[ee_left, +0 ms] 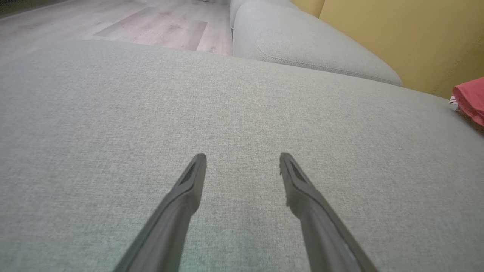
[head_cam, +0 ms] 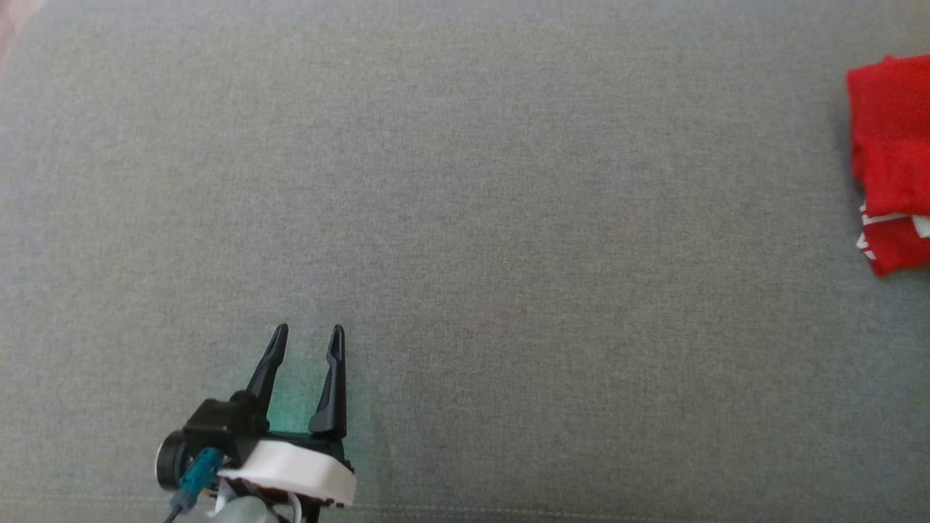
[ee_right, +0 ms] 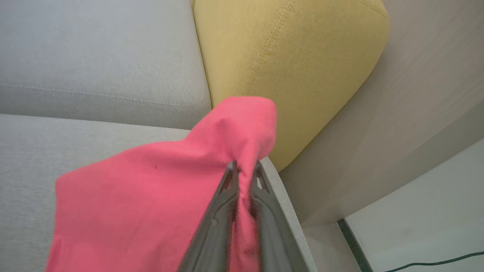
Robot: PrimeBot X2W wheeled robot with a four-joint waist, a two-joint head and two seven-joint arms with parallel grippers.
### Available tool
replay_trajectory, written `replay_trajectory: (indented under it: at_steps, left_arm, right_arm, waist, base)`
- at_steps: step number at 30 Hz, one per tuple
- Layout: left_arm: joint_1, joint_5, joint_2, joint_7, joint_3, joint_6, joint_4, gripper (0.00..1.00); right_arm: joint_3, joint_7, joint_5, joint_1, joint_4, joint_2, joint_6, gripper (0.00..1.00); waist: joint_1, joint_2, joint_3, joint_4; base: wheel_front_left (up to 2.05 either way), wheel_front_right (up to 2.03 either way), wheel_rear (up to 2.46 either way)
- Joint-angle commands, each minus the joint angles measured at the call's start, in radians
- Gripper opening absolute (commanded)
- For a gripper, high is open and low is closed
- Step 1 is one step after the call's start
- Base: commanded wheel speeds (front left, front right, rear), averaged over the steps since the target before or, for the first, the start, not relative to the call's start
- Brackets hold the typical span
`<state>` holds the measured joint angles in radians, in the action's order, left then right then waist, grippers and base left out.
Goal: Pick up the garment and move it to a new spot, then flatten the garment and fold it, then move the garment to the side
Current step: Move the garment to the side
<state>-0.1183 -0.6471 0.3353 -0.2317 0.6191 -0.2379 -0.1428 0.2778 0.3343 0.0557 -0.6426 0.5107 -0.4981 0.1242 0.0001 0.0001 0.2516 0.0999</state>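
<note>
Clamping garment (ee_right: 151, 189) between right jaws

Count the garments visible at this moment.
1. The red garment sits at the grey seat's right end, by the yellow armrest, held by the right gripper, jaws shut on it. More could lie outside the views.

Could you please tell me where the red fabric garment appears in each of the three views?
Head view: the red fabric garment lies at the far right edge, upper half.
Left wrist view: garment small, at the right edge, mid-height.
Right wrist view: garment lower centre and left, pinched in the right gripper.
Shared landmark: the grey woven sofa seat beneath it.
</note>
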Motion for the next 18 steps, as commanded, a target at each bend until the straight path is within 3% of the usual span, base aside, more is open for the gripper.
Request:
replay_trajectory:
  at_steps: [1,2,3,10,18]
  left_arm:
    - [-0.039,0.01,0.022,-0.01,-0.03,-0.007,0.033,1.0]
    - [-0.04,0.011,0.022,-0.008,-0.029,-0.008,0.034,1.0]
    - [-0.041,0.012,0.022,-0.007,-0.028,-0.01,0.036,1.0]
    - [-0.051,0.011,0.025,-0.006,-0.028,-0.01,0.033,1.0]
    - [-0.051,0.001,0.038,-0.007,-0.044,-0.013,0.03,1.0]
  right_arm:
    - [0.013,-0.004,0.025,-0.03,-0.015,-0.05,0.007,0.44]
    - [0.023,-0.013,0.036,-0.031,-0.007,-0.056,0.007,0.77]
    - [0.041,-0.029,0.05,-0.034,-0.001,-0.06,0.007,1.0]
    - [0.087,-0.112,0.117,-0.04,0.046,-0.012,0.007,1.0]
    - [-0.051,-0.186,0.071,-0.028,-0.026,0.124,0.007,1.0]
  waist:
    - [-0.0001,-0.0001,0.015,0.005]
    - [-0.0001,-0.0001,0.019,0.004]
    - [-0.0001,-0.0001,0.023,0.002]
    - [-0.0001,-0.0001,0.024,-0.019]
    - [-0.0001,-0.0001,-0.042,-0.054]
  base:
    - [0.0,0.0,0.0]
    - [0.0,0.0,0.0]
    - [0.0,0.0,0.0]
    - [0.0,0.0,0.0]
    - [0.0,0.0,0.0]
